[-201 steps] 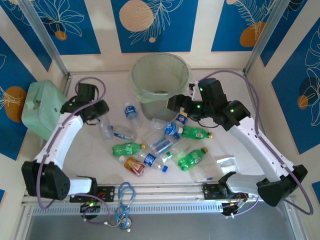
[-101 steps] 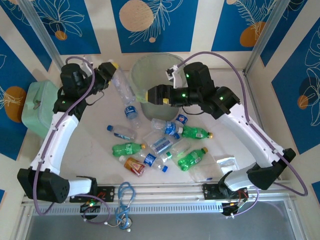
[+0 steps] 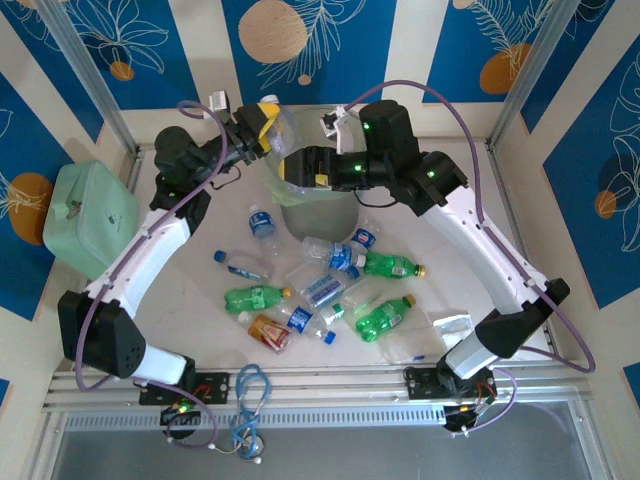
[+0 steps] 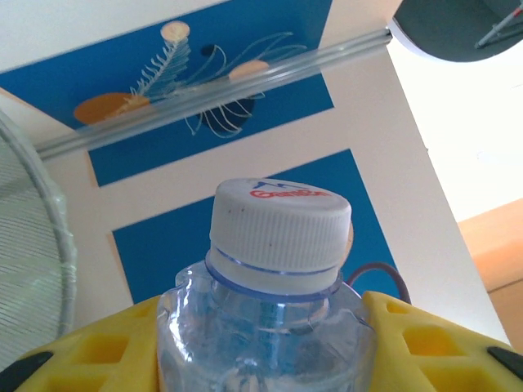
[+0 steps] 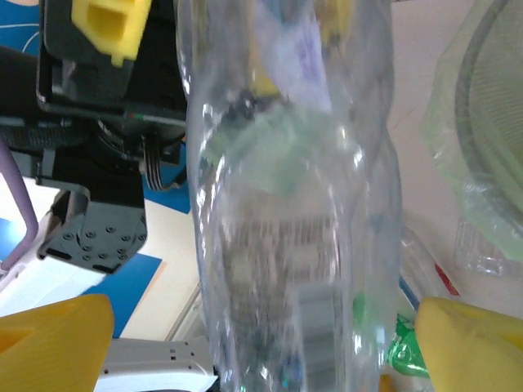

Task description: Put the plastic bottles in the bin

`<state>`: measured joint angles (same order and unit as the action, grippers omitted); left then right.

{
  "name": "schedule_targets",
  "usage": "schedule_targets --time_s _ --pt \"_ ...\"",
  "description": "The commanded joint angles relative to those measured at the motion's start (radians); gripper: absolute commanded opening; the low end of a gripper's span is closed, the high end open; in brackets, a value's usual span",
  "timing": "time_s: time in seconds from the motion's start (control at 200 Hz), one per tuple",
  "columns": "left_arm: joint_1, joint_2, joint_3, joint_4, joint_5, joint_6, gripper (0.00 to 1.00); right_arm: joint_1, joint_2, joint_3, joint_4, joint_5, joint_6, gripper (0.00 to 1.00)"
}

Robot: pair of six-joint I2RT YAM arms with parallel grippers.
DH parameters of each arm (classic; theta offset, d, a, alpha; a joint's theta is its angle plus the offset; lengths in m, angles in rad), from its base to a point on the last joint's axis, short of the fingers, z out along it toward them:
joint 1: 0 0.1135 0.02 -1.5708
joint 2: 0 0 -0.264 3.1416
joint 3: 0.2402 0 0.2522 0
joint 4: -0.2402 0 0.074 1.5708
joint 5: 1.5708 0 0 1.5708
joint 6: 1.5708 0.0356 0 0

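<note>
The bin (image 3: 312, 214) stands at the back middle, with its liner bag (image 5: 490, 122) over the rim. My left gripper (image 3: 262, 122) is raised at its left rim, shut on the neck of a clear bottle (image 4: 278, 237) with a white cap. That bottle (image 3: 280, 130) hangs over the rim. My right gripper (image 3: 292, 172) reaches over the bin, open. A blurred clear bottle (image 5: 294, 245) stands between its yellow fingers (image 5: 49, 339), touching neither; I cannot tell if it is the same one. Several plastic bottles lie in front of the bin, green (image 3: 255, 297), clear (image 3: 335, 255) and amber (image 3: 268, 332).
A mint-green case (image 3: 85, 215) sits at the left edge. A flat clear plastic bag (image 3: 450, 325) lies at the front right, near the right arm's base. A blue cable loop (image 3: 250, 385) hangs at the front rail. Blue patterned wall panels close in the back and sides.
Both arms rose near the bin. The left gripper carried its clear bottle up to the rim. The right gripper swung left over the bin and its jaws widened.
</note>
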<state>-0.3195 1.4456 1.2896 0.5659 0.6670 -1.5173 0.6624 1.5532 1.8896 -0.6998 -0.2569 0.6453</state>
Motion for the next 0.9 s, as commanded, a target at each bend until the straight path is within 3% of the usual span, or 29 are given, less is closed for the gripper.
schedule_targets --time_s 0.0,0.58,0.89 --pt "-0.022 0.030 0.041 0.157 0.025 -0.075 0.44 -0.012 0.008 0.037 0.002 -0.033 -0.024 0.94" --pt "-0.082 0.090 0.077 0.194 0.016 -0.101 0.43 -0.040 0.019 0.026 0.026 -0.035 -0.003 0.79" --pt "-0.085 0.114 0.088 0.194 0.014 -0.101 0.42 -0.053 0.024 0.027 0.023 -0.030 0.005 0.66"
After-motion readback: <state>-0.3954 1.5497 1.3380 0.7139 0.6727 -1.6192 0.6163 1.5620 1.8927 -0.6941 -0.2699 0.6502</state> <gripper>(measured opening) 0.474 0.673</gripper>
